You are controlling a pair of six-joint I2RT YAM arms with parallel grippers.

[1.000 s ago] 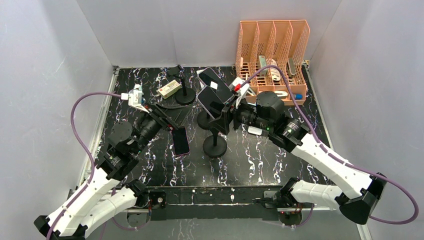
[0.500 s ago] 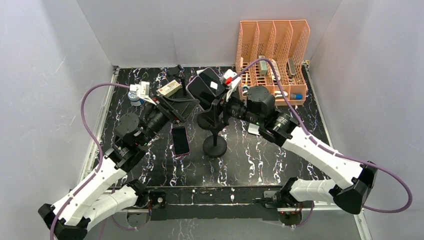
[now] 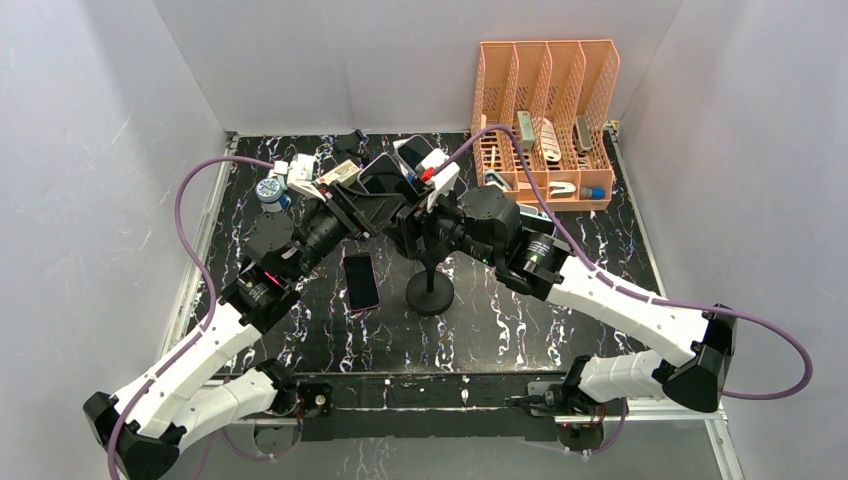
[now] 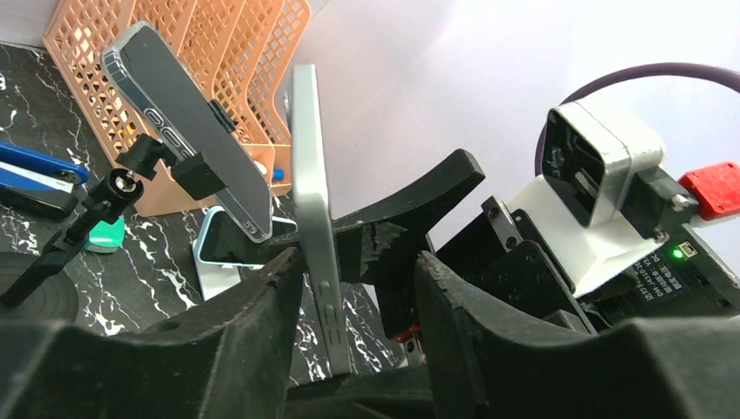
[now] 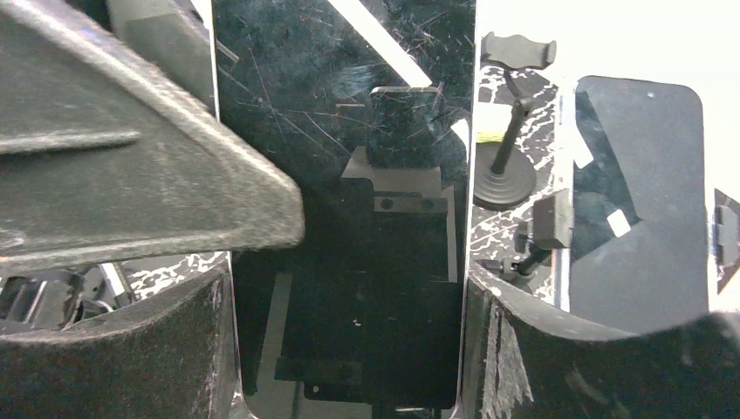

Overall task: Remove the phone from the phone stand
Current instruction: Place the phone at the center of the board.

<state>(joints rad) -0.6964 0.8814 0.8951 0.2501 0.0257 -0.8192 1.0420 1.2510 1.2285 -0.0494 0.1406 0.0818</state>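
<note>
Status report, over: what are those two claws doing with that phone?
Right gripper shut across phone. Left gripper open, straddling its edge. Clear of phone stand? Cannot tell. Second phone mounted close behind.

Top external: fixed high behind both arm bases, looking down and forward over the whole table. Left wrist: low and close, sees the phone edge-on, with the orange rack behind it. Right wrist: very close, square onto that phone's screen. All three views share the phone.
</note>
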